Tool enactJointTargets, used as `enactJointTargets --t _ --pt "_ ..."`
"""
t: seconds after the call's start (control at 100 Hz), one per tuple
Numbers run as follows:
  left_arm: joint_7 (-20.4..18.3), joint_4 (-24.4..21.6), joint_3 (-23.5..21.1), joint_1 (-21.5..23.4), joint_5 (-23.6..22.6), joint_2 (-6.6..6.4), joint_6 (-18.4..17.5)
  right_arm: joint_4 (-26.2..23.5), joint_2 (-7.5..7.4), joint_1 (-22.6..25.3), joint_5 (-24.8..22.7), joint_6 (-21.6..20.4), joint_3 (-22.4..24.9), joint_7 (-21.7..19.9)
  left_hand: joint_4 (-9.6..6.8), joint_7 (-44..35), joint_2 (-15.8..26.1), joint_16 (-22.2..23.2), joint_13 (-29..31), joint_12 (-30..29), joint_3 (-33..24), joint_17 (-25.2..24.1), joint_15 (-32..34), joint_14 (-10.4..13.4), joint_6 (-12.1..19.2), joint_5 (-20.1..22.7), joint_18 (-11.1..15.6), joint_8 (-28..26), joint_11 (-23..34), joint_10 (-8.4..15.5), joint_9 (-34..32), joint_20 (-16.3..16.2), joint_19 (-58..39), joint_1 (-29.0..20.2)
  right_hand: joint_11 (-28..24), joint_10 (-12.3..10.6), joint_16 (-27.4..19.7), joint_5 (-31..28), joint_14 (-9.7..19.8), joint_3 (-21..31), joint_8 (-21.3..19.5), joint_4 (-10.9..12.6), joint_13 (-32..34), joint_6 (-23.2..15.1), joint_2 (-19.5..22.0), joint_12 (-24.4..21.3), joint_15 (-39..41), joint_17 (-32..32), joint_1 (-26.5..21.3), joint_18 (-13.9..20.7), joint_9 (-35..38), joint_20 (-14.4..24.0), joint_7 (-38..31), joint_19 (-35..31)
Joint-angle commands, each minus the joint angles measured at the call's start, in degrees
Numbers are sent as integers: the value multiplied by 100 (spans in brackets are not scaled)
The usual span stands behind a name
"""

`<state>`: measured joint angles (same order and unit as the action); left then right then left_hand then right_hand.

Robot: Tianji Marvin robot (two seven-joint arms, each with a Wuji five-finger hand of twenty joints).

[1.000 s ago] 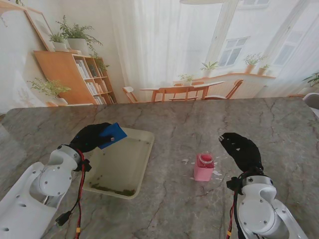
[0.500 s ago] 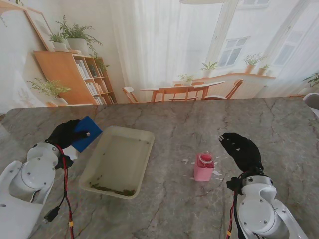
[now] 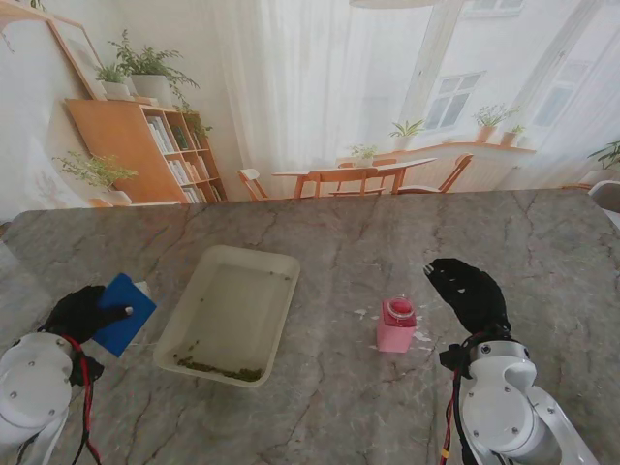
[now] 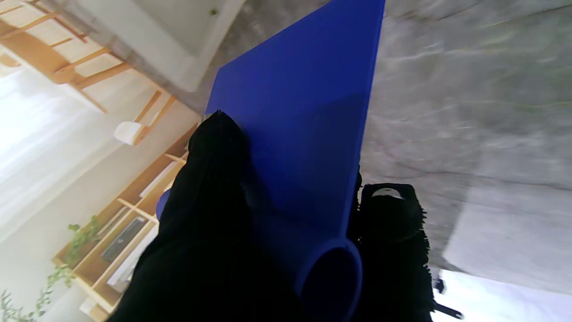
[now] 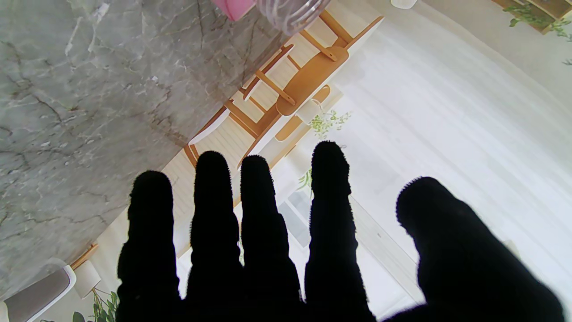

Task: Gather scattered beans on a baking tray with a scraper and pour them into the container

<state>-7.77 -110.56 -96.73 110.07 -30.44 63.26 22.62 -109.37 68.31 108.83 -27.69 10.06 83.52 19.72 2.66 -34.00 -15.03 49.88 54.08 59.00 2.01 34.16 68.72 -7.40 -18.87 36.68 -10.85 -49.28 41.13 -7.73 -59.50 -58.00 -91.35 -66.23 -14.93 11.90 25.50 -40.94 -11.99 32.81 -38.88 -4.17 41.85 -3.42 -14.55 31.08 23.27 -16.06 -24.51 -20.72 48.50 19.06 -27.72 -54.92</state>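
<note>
Two hands differ: the left robot hand grips the blue scraper left of the baking tray. Beans line the tray's near edge. The right robot hand, fingers spread and empty, hovers beside the pink container.

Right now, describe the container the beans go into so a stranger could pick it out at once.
Start at the grey marble table and find the cream baking tray left of centre. To its right, apart from it, stands the small pink container, just left of the open right robot hand. It is the only pink thing on the table, upright, with an open mouth.
</note>
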Motion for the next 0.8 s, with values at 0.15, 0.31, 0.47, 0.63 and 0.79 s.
enactJointTargets --t 0.15,0.31,0.47,0.63,0.79 --pt "197 -287 -314 952 39 113 320 37 4 -27 28 1 -33 -98 143 -251 634 54 838 383 -489 81 1167 454 -117 325 -137 -96 1401 266 -1028 173 -480 -774 30 -94 62 -111 70 -88 -64 106 28 -187 114 81 -43 107 9 -53 38 115 -32 45" --pt "528 -120 -377 1163 -42 191 493 58 0 -55 39 -13 -51 -117 121 -360 641 9 798 347 -385 22 1161 386 -118 319 -164 -195 1372 227 -1009 205 -459 -774 29 -104 61 -112 69 -86 -64 107 25 -183 112 81 -45 107 4 -51 40 115 -33 43" --pt "618 133 -404 1124 -72 211 634 82 -6 -97 49 -10 -81 -153 92 -495 690 -36 825 316 -130 61 1196 414 -98 323 -128 -329 1422 273 -1016 224 -488 -773 29 -105 60 -113 75 -87 -65 107 21 -196 114 81 -47 105 5 -48 37 115 -35 42" --pt "691 485 -336 868 -26 218 680 96 -10 -113 46 -20 -92 -167 80 -626 748 -94 808 228 15 77 1144 436 -37 330 -68 -441 1371 315 -980 284 -477 -649 29 -99 60 -116 75 -91 -66 106 30 -193 115 81 -44 105 8 -48 39 115 -38 42" --pt "764 834 -226 534 187 235 674 91 -12 -115 44 3 -97 -178 104 -759 843 -170 780 78 33 83 997 429 7 308 -30 -569 1248 352 -920 381 -459 -481 30 -100 59 -117 75 -86 -66 107 25 -184 113 80 -45 109 6 -44 35 113 -38 45"
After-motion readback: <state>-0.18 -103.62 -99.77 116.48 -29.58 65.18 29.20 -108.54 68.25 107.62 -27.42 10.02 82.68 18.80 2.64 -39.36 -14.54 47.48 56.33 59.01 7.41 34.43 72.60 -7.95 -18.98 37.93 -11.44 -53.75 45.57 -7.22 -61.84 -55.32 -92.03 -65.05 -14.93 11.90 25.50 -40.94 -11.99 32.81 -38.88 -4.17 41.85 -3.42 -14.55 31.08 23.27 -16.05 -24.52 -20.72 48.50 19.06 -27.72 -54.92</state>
